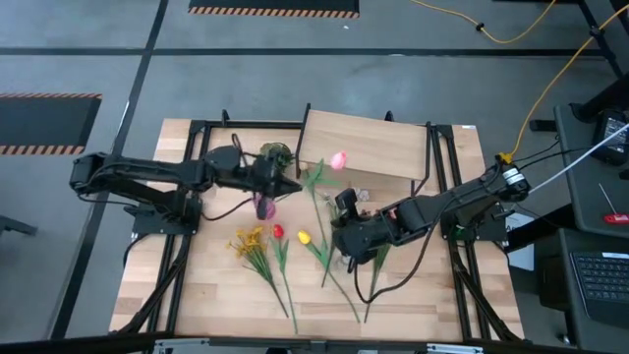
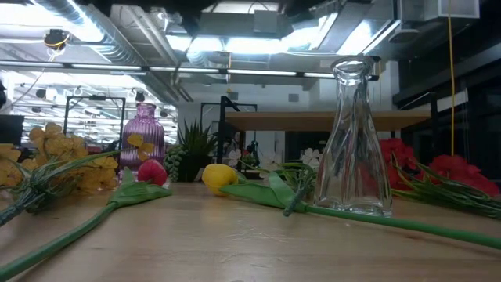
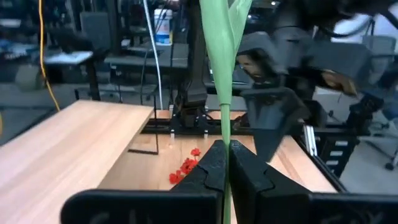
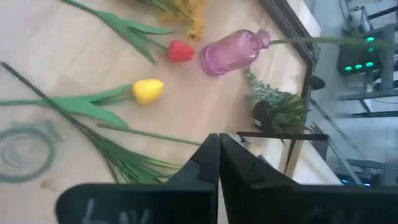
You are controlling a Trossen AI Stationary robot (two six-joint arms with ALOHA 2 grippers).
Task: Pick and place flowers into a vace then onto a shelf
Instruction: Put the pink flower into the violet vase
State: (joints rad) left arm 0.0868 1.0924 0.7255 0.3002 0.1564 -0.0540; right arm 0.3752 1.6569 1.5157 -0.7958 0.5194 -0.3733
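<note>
The left gripper [image 3: 225,163] is clamped on the green stem of a pink tulip [image 1: 338,159], just above the pink vase [image 1: 264,206]. The stem's long axis runs from the jaws right and far, toward the shelf [image 1: 369,147]. The right gripper [image 4: 218,155], jaws together and empty, hangs over flowers near table centre. The left arm is nearer the vase.
</note>
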